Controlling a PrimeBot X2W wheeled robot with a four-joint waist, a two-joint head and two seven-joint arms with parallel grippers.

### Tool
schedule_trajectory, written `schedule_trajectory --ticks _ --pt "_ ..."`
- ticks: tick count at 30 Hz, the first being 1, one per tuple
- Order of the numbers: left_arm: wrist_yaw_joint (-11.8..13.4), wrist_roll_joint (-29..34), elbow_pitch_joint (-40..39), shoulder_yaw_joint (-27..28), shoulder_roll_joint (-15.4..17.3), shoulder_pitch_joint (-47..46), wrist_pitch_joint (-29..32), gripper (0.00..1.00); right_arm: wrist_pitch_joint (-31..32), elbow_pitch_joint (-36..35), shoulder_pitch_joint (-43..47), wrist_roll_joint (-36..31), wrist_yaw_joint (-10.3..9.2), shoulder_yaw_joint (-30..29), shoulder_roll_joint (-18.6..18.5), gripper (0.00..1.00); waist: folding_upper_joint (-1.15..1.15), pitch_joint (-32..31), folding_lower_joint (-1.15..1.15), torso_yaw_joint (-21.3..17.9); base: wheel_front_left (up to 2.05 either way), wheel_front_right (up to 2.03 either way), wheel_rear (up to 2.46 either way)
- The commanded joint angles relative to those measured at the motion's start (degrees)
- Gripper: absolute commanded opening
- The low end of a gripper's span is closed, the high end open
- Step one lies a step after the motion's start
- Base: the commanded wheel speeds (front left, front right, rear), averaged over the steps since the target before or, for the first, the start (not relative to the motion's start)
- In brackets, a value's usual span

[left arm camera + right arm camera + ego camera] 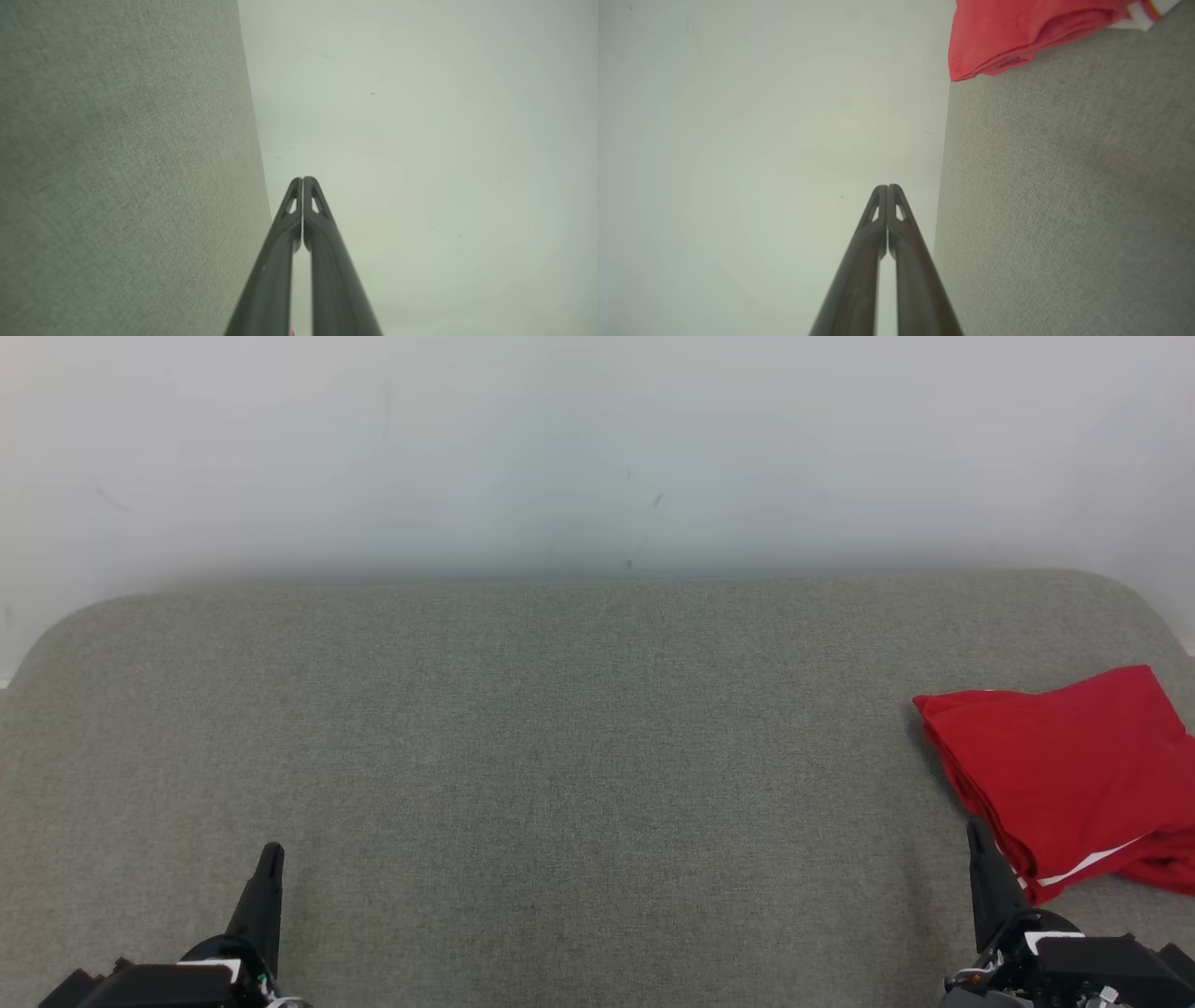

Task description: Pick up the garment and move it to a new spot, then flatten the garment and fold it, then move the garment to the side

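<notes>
One red garment [1064, 765] is lying folded against the right edge of the grey fabric-covered surface [579, 728], about midway between its far and near edges, with part of it running past the head view's right border. A single white stripe [1088, 865] is showing along the fold nearest the robot. The garment is resting flat in several stacked layers, and in the right wrist view those layers are showing at its edge.

Two grippers are sitting over the near edge of the surface, one towards each near corner. The left gripper [271, 859] is clenched on nothing, its two dark fingers pressed together along their tips and pointing towards the pale wall [597, 448], well apart from the garment. The right gripper [974, 831] is likewise clenched and empty, its two fingers meeting at the tips, just beside the garment's near-left corner; in the right wrist view the fingers are standing clear of the cloth.
</notes>
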Motion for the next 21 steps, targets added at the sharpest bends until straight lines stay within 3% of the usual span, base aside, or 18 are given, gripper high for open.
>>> schedule_trajectory --ticks 1,21 --pt "-0.14 -0.4 -0.03 0.26 -0.08 -0.28 0.06 0.0 0.15 -0.06 -0.56 0.21 0.06 -0.02 -0.01 0.0 0.0 0.0 0.0 0.0 0.0 0.0 0.0" --pt "-0.14 -0.41 -0.04 0.24 -0.08 -0.27 0.06 0.0 0.15 -0.06 -0.56 0.21 0.06 -0.02 -0.01 0.0 0.0 0.0 0.0 0.0 0.0 0.0 0.0"
